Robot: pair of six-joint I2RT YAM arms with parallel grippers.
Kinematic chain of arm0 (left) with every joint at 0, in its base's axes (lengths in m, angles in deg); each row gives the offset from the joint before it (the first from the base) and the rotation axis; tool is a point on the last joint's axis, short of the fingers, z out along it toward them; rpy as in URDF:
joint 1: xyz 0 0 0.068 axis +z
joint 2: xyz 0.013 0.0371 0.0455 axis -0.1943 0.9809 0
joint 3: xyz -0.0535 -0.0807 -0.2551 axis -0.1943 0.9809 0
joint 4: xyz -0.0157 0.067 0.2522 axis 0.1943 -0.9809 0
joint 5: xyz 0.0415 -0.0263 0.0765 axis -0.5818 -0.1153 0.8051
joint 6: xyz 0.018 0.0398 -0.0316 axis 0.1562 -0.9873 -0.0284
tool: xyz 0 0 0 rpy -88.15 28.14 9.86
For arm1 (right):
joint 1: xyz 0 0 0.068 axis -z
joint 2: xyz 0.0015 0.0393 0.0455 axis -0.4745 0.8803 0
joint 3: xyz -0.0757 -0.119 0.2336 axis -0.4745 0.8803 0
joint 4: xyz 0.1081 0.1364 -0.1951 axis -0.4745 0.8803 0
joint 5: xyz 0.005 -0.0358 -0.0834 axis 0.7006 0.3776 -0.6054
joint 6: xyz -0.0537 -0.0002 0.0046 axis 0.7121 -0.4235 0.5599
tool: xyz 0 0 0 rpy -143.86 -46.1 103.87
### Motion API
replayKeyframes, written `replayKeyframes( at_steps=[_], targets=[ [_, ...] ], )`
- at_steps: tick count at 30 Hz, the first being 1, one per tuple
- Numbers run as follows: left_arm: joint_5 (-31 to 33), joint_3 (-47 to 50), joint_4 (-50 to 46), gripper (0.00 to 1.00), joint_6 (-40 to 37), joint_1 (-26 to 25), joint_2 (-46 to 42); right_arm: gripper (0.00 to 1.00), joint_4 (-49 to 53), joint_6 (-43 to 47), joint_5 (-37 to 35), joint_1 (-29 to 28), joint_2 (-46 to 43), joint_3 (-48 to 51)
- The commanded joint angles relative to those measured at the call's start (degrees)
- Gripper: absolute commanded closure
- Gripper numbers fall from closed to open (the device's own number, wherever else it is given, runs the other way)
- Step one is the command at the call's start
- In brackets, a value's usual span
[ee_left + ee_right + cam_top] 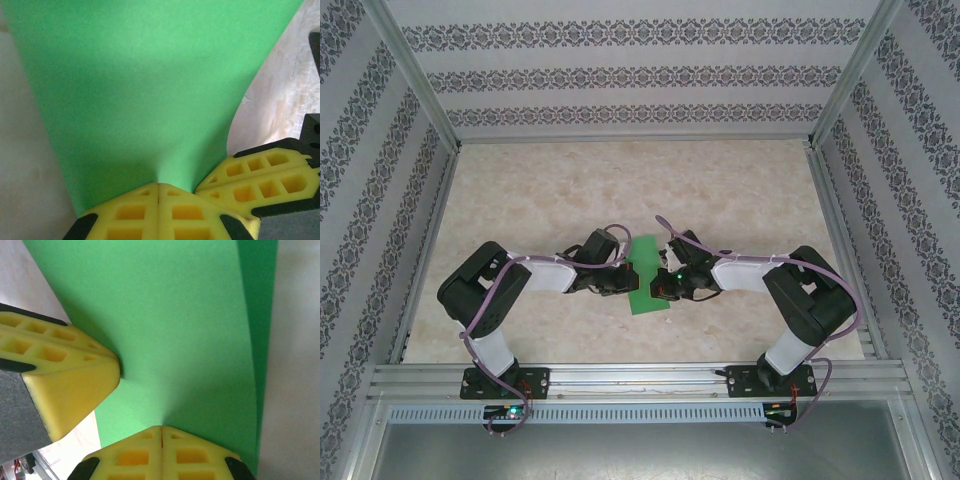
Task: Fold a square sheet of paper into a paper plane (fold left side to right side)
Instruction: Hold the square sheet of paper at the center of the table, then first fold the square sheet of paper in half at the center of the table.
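Note:
The square sheet of paper [646,274] is bright green and lies mid-table as a narrow strip between both grippers. My left gripper [622,283] comes at it from the left, my right gripper [664,287] from the right. In the left wrist view the sheet [140,85] curves up ahead of my shut left gripper [158,184], whose tips touch it; the right gripper's yellow fingers [260,175] rest beside it. In the right wrist view my shut right gripper [161,428] touches the sheet [170,315]. A darker lower layer [260,315] shows along its right edge, and the left fingers [65,375] press from the left.
The beige marbled tabletop [550,190] is boxed in by patterned walls [620,70] at the back and both sides. Aluminium rails [640,378] run along the near edge where the arm bases are bolted. Purple cables loop over both arms.

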Motion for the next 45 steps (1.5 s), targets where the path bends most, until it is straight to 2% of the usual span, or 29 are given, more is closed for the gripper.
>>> replayKeyframes(
  at_steps=[1,10,24,34,45],
  targets=[
    [0.68,-2.23,-1.31,0.99,-0.68,0.27,-1.72,1.0,6.24,1.96,-4.56,-0.76,2.57,0.19],
    [0.53,-4.86,-0.13,0.98,-2.23,2.07,1.61,1.0,8.34,3.29,-7.63,-0.82,3.21,0.5],
    [4.57,-1.23,2.48,0.98,-3.58,4.56,3.59,1.0,11.16,5.0,-9.31,-0.8,4.35,0.24],
    [5.99,1.92,8.32,0.98,-4.83,7.63,4.41,1.0,11.75,5.44,-9.41,-0.83,4.44,0.81],
    [5.62,-2.01,4.74,0.98,-8.64,11.67,5.62,1.0,11.96,5.53,-9.15,-0.83,4.63,0.63]
  ],
)
